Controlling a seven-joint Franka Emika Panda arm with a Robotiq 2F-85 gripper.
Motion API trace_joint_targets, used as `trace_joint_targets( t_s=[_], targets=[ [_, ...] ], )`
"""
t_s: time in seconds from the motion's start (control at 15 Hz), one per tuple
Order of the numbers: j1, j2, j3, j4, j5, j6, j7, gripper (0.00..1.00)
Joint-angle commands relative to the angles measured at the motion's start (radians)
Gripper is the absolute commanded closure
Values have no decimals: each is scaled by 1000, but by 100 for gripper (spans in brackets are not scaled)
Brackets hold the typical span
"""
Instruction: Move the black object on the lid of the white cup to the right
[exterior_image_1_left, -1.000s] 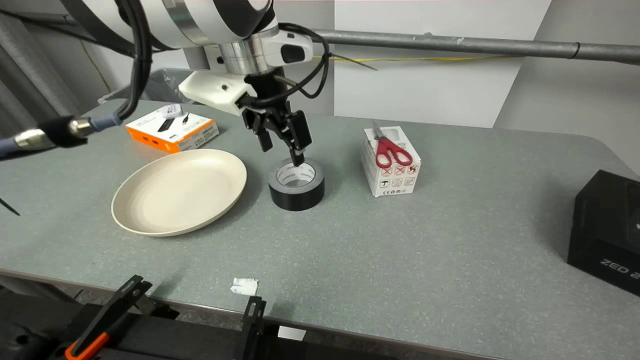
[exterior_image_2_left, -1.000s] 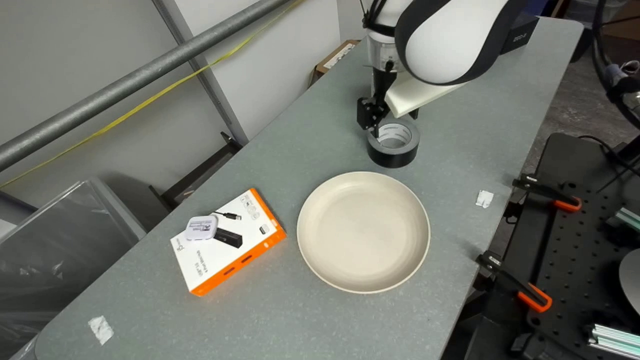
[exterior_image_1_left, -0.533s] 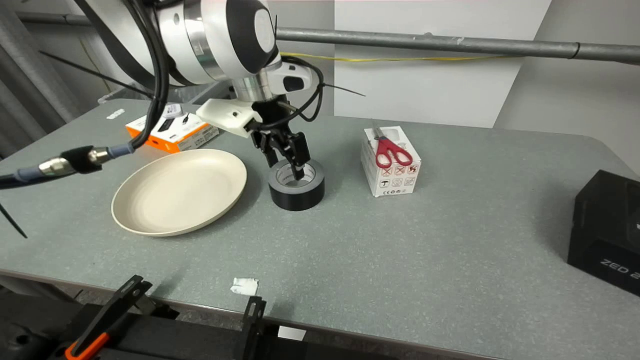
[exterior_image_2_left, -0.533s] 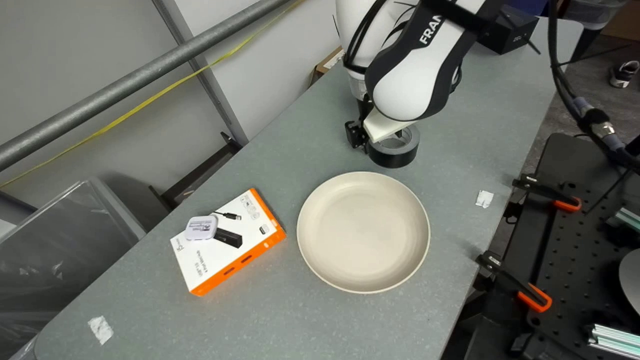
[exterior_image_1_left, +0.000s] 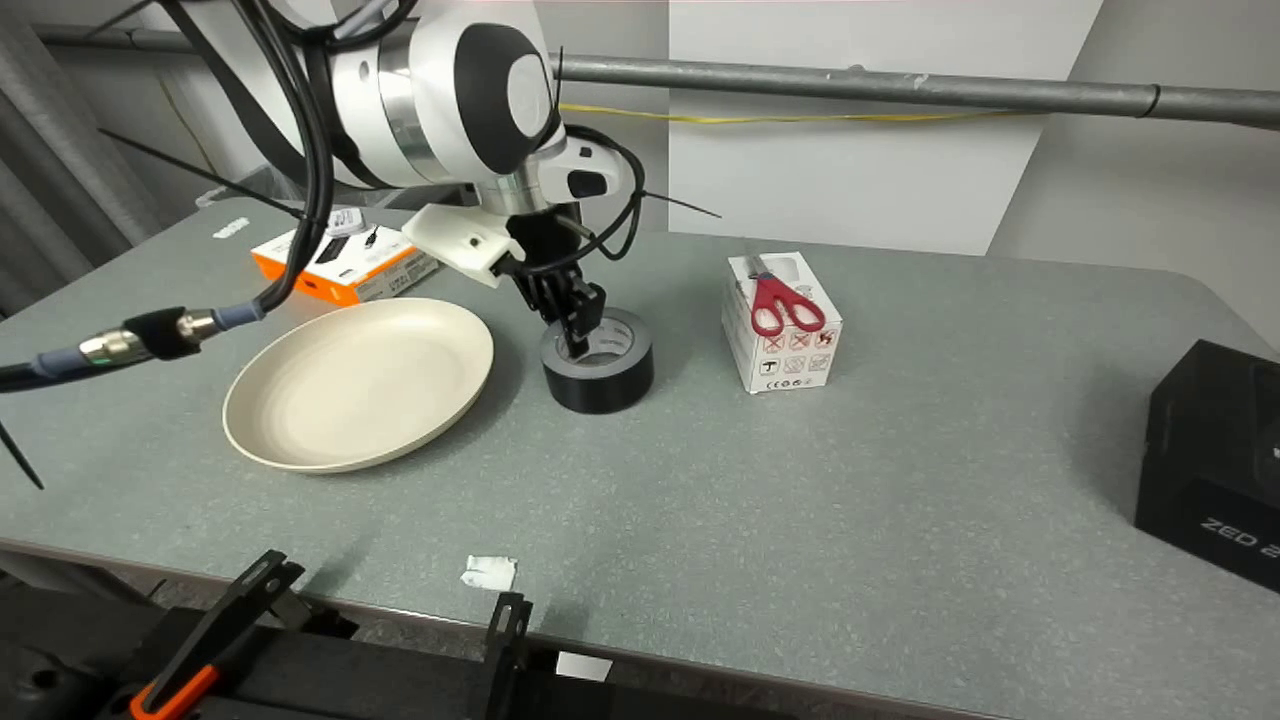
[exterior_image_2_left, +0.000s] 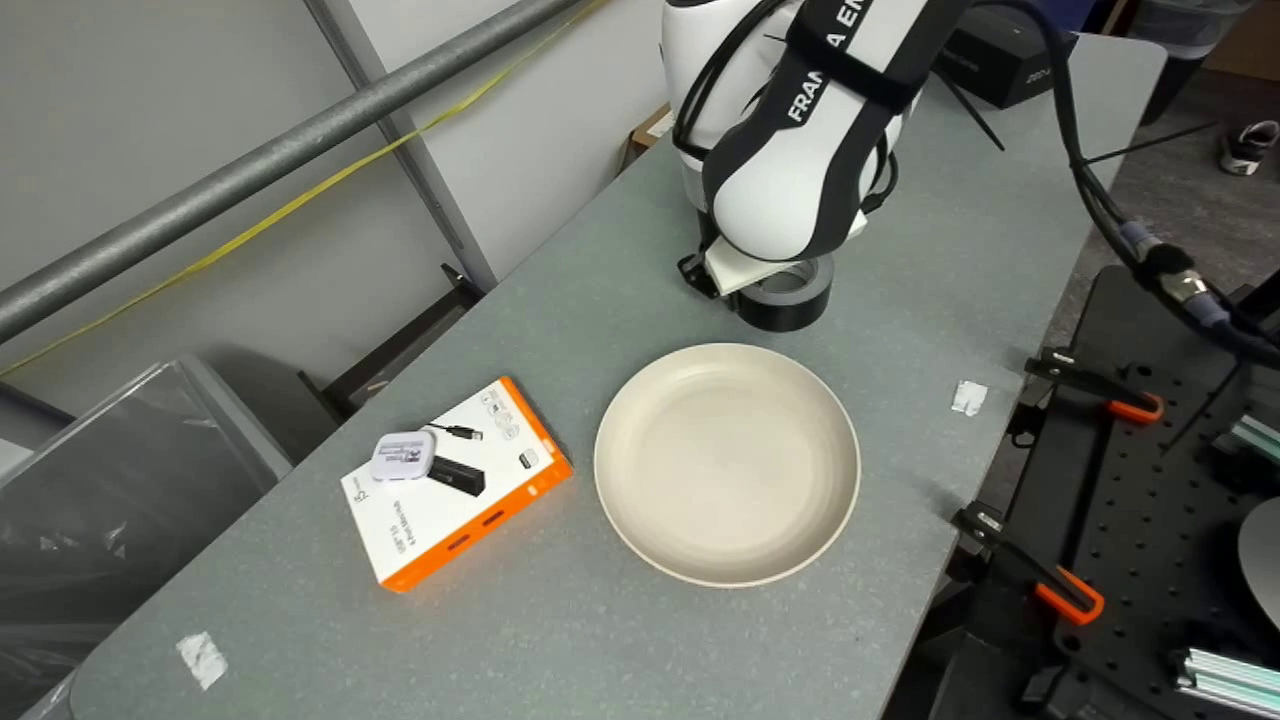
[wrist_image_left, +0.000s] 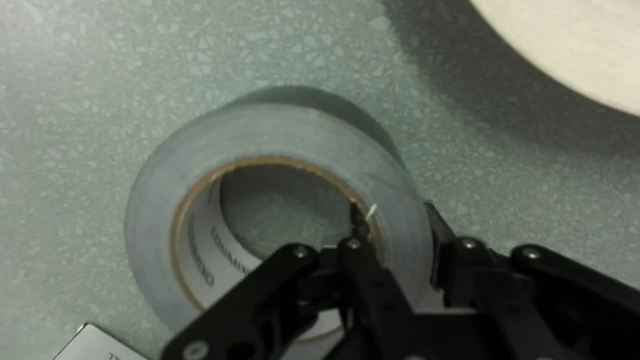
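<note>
The black roll of tape (wrist_image_left: 270, 130) is right at the tool's tip: in the wrist view the gripper (wrist_image_left: 398, 225) straddles the ring's wall, one finger (wrist_image_left: 359, 219) dipping into the hollow centre, its mate against the outer face, the wall pinched between the two. The hold is off-centre, on the right of the ring in that view, so most of the roll reaches out to the left of the fingers, its printed inner core partly in sight. In an exterior view the gripper comes down at a slant and meets the roll on its left. The roll is level, on or just over the grey table (exterior_image_1_left: 900, 450); which of the two cannot be told. Near it, but apart, on the side of the gripped wall, is the cream plate (exterior_image_1_left: 355, 385). Opposite, also apart, stands a white box (exterior_image_1_left: 785, 365) with red-handled scissors (exterior_image_1_left: 775, 290) on top, and a black box (exterior_image_1_left: 1215, 460) is well apart, farther right. In an exterior view, an orange-edged box (exterior_image_2_left: 450, 505) lies left of the plate.
</note>
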Motion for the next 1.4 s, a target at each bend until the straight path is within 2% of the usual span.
trace_joint_targets(
  t_s=[0.0, 0.07, 0.33, 0.67, 0.87, 1.2, 1.33],
  targets=[
    [3, -55, 36, -28, 84, 18, -97, 96],
    [16, -79, 42, -50, 86, 27, -119, 94],
    [103, -177, 34, -155, 25, 82, -162, 94],
    [220, -282, -3, -271, -80, 173, -141, 94],
    [247, -323, -17, -313, -142, 212, -146, 94],
    [195, -317, 113, -319, -69, 196, -305, 94],
    [156, -298, 200, -307, 7, 170, -422, 94]
  ],
)
